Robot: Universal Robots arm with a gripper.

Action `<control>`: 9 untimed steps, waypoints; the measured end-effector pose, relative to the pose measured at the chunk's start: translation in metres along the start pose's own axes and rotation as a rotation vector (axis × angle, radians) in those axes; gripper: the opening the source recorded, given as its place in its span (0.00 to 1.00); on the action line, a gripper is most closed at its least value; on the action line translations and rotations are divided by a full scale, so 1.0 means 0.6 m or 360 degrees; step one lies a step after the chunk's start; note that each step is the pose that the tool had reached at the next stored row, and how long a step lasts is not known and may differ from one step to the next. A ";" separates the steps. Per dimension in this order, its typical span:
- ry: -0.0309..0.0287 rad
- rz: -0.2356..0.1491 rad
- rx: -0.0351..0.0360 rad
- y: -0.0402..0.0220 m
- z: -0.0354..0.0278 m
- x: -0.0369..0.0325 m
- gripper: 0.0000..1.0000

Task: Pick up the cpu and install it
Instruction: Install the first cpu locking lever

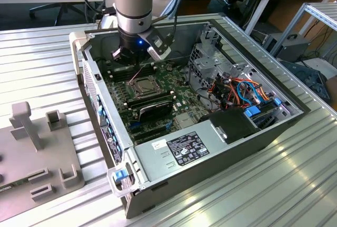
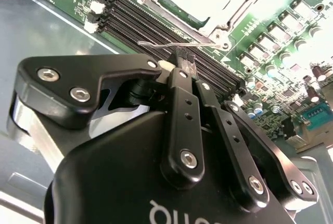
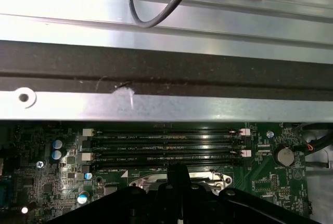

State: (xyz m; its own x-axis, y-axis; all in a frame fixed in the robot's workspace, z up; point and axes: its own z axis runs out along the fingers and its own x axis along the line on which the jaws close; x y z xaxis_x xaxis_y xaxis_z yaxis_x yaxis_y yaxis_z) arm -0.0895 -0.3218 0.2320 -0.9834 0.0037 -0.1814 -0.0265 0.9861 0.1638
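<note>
1. Step in hand: the cpu (image 1: 142, 86) lies flat inside the socket frame (image 2: 234, 10) on the motherboard (image 1: 179, 77), within the open computer case (image 1: 158, 158) on the bench (image 1: 42, 53). It is not in the end effector (image 2: 182, 60). My reading is that the pick-up and seating are done and the work now concerns securing the socket.
2. End effector: low over the board, just beside the socket on the side of the memory slots (image 3: 164, 143). Fingers are clenched together, with nothing seen between them.
3. The fingertips sit near the thin wire lever (image 2: 174, 43) that sticks up and out from the socket's corner, over the memory slots. Whether they touch it or stand just apart, I cannot tell.
4. What a further move here calls for, as I judge it: short, slow travel. The lever is slender and likely springy, so it could slip off the closed fingertips. The slot clips are close enough to be struck. Any load on the frame should come down evenly over the chip.
5. Hard to make out:
   - In the second wrist view, glare on the cpu's metal top hides its edges.
   - Whether the frame is fully down and latched is unclear.
   - In the first wrist view the end effector's body covers most of the socket.
   - In the exterior view the arm (image 1: 134, 0) hides part of the case's far wall.
</note>
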 end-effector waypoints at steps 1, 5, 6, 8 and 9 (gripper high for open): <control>0.00001 0.0000 0.0000 0.000 0.001 -0.001 0.11; 0.00001 0.0000 0.0002 -0.001 0.005 -0.007 0.11; 0.00001 0.0000 0.0002 -0.001 0.006 -0.008 0.11; 0.00001 -0.0001 0.0003 -0.001 0.008 -0.010 0.11; 0.00000 -0.0001 0.0003 -0.001 0.009 -0.010 0.11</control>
State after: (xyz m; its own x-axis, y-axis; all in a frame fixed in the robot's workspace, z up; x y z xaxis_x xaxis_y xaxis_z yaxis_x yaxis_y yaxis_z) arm -0.0824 -0.3218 0.2278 -0.9834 0.0033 -0.1815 -0.0266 0.9865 0.1619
